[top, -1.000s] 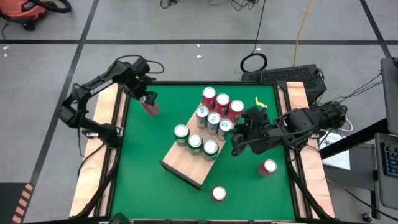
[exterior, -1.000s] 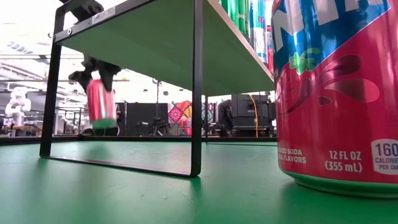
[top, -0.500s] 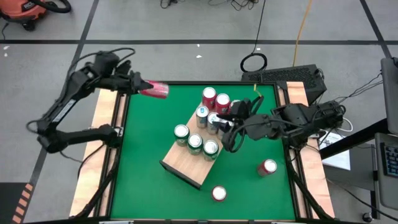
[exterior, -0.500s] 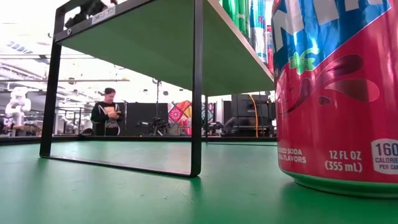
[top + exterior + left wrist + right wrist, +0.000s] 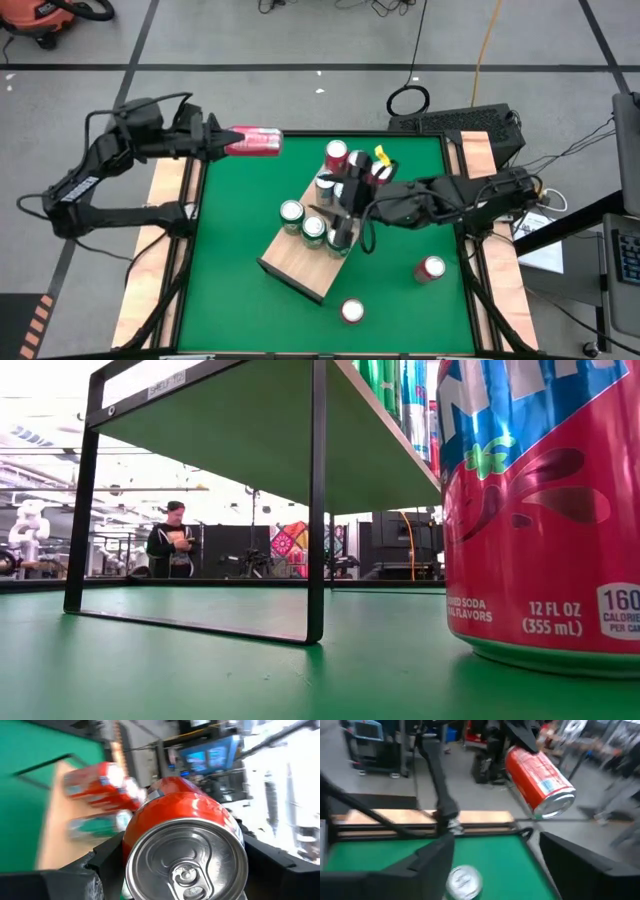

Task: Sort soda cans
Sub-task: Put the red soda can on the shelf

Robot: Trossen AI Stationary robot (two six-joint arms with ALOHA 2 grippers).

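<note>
From above, the left gripper (image 5: 218, 141) is clenched on a red metal soda can (image 5: 254, 142), held on its side in the air over the far left corner of the green table (image 5: 230, 240). The right gripper (image 5: 338, 205) reaches over the light wooden board (image 5: 300, 262), its fingers spread and empty high above the standing green cans (image 5: 291, 212), with red cans (image 5: 337, 154) just beyond it. Two more red cans (image 5: 430, 269) stand on the table, nearer than that arm.

At table height, a big red can (image 5: 545, 510) fills the right side beside the board's black metal frame (image 5: 317, 500); a person (image 5: 171, 545) stands far behind.

The left wrist view shows the held can's silver top (image 5: 186, 862) between the dark fingers (image 5: 107, 862).

The right wrist view shows parted fingers (image 5: 427, 862), one silver can top (image 5: 464, 882) between them, and the lifted can (image 5: 540, 782) beyond.
</note>
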